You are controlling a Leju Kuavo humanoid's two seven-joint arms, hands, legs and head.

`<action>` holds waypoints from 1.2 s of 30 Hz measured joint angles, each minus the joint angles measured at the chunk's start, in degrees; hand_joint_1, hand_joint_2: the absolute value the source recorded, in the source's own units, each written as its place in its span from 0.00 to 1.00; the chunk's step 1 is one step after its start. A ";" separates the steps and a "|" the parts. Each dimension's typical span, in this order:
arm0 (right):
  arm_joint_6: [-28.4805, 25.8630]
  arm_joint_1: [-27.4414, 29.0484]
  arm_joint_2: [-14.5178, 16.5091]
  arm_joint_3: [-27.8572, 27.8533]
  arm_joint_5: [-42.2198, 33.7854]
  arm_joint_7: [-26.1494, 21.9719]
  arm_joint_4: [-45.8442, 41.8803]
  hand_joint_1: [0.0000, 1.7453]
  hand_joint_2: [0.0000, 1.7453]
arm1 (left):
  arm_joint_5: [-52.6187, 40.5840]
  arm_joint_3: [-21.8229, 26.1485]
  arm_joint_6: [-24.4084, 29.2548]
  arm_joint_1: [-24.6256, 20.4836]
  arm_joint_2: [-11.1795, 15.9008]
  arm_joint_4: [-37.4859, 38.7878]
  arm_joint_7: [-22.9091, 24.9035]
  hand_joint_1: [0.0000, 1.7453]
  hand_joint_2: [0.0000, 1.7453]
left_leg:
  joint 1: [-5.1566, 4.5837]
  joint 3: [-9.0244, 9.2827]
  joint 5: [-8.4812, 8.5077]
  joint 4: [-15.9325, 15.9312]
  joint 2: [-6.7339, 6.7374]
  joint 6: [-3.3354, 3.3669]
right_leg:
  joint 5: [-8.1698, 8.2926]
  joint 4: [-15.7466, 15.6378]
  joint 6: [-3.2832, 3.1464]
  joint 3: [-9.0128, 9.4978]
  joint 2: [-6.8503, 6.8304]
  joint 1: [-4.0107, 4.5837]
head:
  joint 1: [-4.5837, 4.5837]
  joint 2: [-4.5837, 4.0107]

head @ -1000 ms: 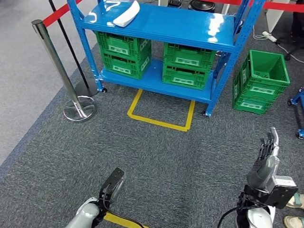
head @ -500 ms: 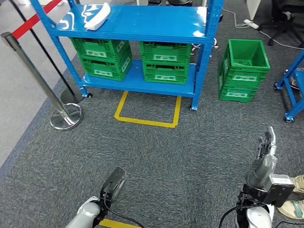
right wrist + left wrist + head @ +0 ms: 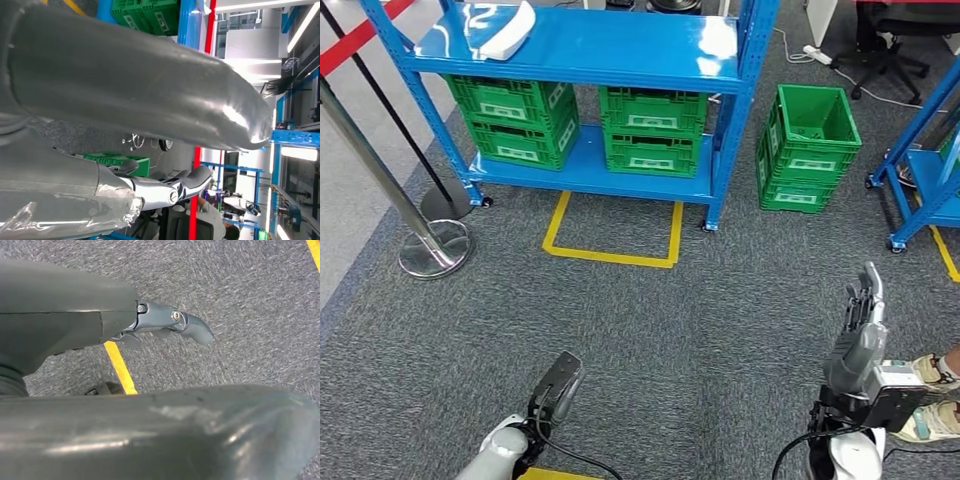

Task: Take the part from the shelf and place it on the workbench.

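The white part [image 3: 507, 33] lies on the top board of the blue shelf [image 3: 622, 45], toward its left end. My left hand [image 3: 558, 385] hangs low over the grey carpet, far short of the shelf, fingers straight and holding nothing; the left wrist view shows its fingers [image 3: 181, 325] extended above the carpet. My right hand [image 3: 860, 325] is raised at the lower right, fingers pointing up and apart, empty. In the right wrist view its thumb [image 3: 151, 75] and fingers [image 3: 181, 185] are spread with nothing between them.
Green crates [image 3: 516, 115] sit on the shelf's lower board, another green crate [image 3: 807, 145] stands on the floor to its right. A yellow floor square [image 3: 614, 235] marks the carpet before the shelf. A stanchion base [image 3: 433, 248] stands left, a blue frame [image 3: 924, 170] right. A person's feet [image 3: 931, 400] are at my right.
The whole scene has shifted left in the head view: the camera has turned right. Both hands keep their poses and stay empty.
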 joint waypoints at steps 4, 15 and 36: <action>-0.07 -0.03 0.00 0.04 0.02 0.02 0.21 0.00 0.00 | 0.01 0.00 0.10 -0.01 -0.02 0.00 0.00 0.00 0.00 | -0.04 -0.02 0.08 0.01 0.00 0.45 | 0.32 -0.51 0.53 0.24 0.00 -0.03 | -0.02 0.00; -0.15 -0.25 -0.01 0.16 0.22 0.13 0.92 0.00 0.00 | -0.44 -0.24 1.25 -0.03 -0.04 0.00 -0.64 0.00 0.00 | -0.06 -0.04 0.22 0.01 0.01 0.65 | 0.50 -0.59 1.15 0.18 0.01 -0.03 | -0.05 0.00; -0.23 -1.32 0.01 2.25 1.14 0.68 2.62 0.00 0.00 | -1.33 -2.69 1.99 -0.15 -0.28 0.00 -2.27 0.00 0.00 | -0.60 0.32 1.46 -1.84 -0.02 1.37 | 1.87 -2.96 1.44 0.95 -0.13 -0.56 | 0.31 0.00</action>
